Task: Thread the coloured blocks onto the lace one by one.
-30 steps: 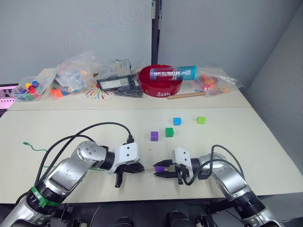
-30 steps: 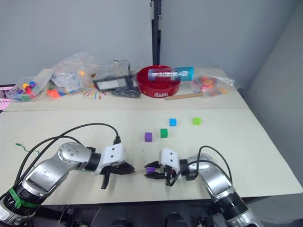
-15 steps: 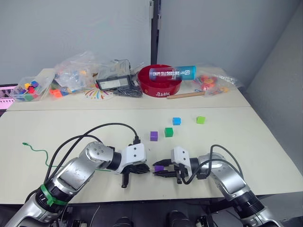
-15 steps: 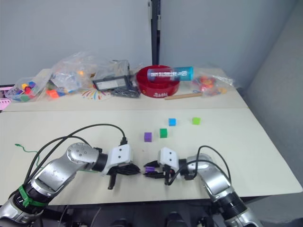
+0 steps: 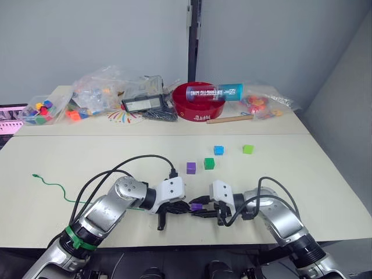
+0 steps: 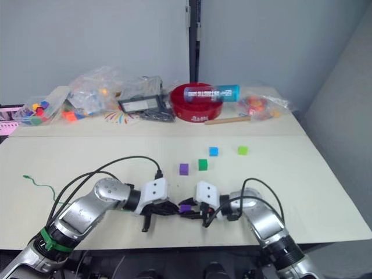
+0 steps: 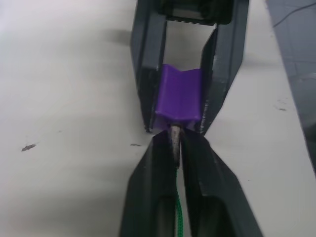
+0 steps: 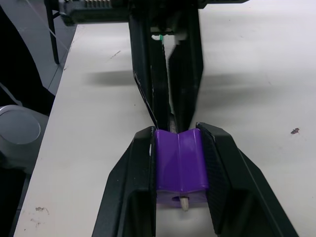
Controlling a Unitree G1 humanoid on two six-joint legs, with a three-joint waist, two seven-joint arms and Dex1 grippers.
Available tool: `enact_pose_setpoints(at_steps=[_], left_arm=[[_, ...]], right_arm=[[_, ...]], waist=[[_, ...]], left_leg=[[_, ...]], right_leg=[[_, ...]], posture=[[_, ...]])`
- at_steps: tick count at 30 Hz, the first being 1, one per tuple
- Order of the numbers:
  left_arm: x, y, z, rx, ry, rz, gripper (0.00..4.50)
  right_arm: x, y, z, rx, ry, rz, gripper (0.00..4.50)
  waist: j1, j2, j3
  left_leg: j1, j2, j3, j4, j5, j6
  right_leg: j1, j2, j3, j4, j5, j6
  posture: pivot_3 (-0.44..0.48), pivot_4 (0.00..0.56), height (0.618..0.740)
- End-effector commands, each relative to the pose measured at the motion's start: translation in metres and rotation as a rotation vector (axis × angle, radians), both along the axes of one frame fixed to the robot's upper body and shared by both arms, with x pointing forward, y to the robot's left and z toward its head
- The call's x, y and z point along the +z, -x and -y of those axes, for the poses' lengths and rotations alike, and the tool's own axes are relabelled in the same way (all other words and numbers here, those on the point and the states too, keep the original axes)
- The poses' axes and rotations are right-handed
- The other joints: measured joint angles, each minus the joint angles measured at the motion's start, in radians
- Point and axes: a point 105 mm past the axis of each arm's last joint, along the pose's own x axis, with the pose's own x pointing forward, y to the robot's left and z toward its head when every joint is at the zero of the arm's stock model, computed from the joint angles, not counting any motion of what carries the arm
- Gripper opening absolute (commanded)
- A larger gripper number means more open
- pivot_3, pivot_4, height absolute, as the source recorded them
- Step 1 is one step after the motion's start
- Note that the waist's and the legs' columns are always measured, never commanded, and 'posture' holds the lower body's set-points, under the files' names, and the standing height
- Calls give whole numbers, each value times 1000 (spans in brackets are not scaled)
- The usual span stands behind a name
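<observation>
Needle tip (image 8: 184, 203) pierces purple cube (image 8: 179, 165) in right claw (image 8: 178, 143); left claw (image 7: 174, 148) pinches lace (image 7: 178, 219).

- A pale beige table (image 5: 302, 174) stands before plain grey-blue walls (image 5: 87, 40).
- A dark vertical post (image 5: 193, 35) rises behind the table.

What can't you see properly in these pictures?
- Lace: in the left wrist view, the left hand covers most of it.
- Purple block: in the right wrist view, the right hand hides its sides.
- Toys in the bags: eye views, too small and jumbled.
</observation>
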Motion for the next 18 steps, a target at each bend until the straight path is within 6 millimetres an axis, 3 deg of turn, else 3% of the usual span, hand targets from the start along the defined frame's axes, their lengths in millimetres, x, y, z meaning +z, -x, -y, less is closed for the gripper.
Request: enact_pose_setpoints(at_steps=[1,4,8,12,18], left_arm=[[18,3,3,-41,70,34,1649],[32,6,-10,-37,84,27,2584],[33,14,-32,-30,58,14,2584],[17,19,-53,6,6,-3,2584],[2,10,-54,49,20,47,2584]], right_arm=[[-5,1,-5,-1,13,-5,741],[-5,0,-3,-7,16,-3,741],[-6,-1,-2,-9,19,-4,741],[-5,-2,-1,-8,26,1,741],[-3,-3,0,-4,35,7,741]], waist=[[-3,0,0],[-7,0,0],[-16,0,0],[-17,0,0],[-14,0,1]], left_leg=[[0,0,0,0,0,0],[0,1,0,-1,0,0],[0,1,0,-1,0,0],[0,1,-1,-2,0,0],[0,1,0,-2,0,0]], right_leg=[[0,0,0,0,0,0],[-2,1,0,1,2,-4],[-2,1,0,1,4,-7],[-2,0,0,0,3,-6],[-2,0,0,0,3,-6]], posture=[[0,150,740],[0,150,740],[0,150,740],[0,150,740],[0,150,740]])
